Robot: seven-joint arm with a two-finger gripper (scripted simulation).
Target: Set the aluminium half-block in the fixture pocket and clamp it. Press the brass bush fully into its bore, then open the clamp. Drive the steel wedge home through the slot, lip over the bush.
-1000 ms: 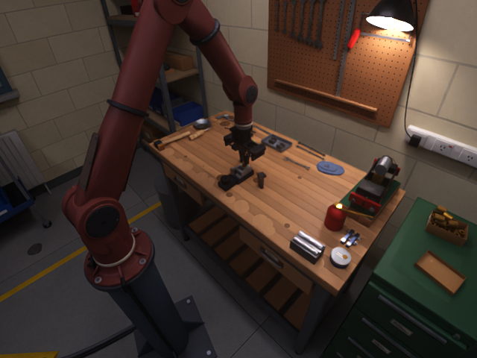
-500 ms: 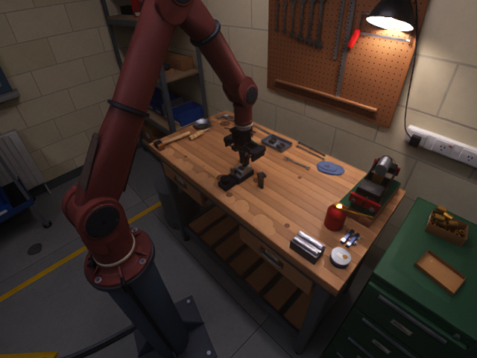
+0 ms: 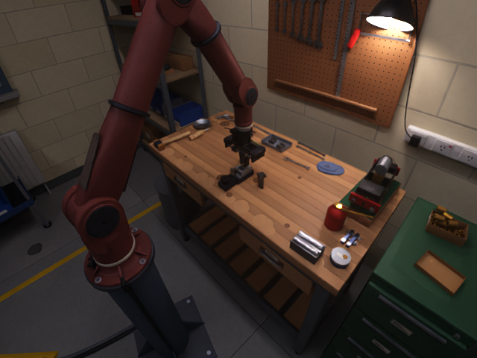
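Observation:
The aluminium half-block (image 3: 242, 170) sits in the dark fixture (image 3: 232, 178) near the middle of the bench, and my gripper (image 3: 246, 161) stands straight above it. Something small is held in the closed gripper; by its place over the block it may be the brass bush, but it is too small and hidden to tell for sure. The steel wedge (image 3: 261, 179) stands on the bench just to the right of the fixture, apart from it. The clamp's state is too small to tell.
The bench's front edge runs close below the fixture. A grey parts tray (image 3: 276, 142) lies behind the gripper, a hammer (image 3: 172, 139) at the left end. A red can (image 3: 334, 217), a metal block (image 3: 307, 246) and a vice (image 3: 374, 186) fill the right end.

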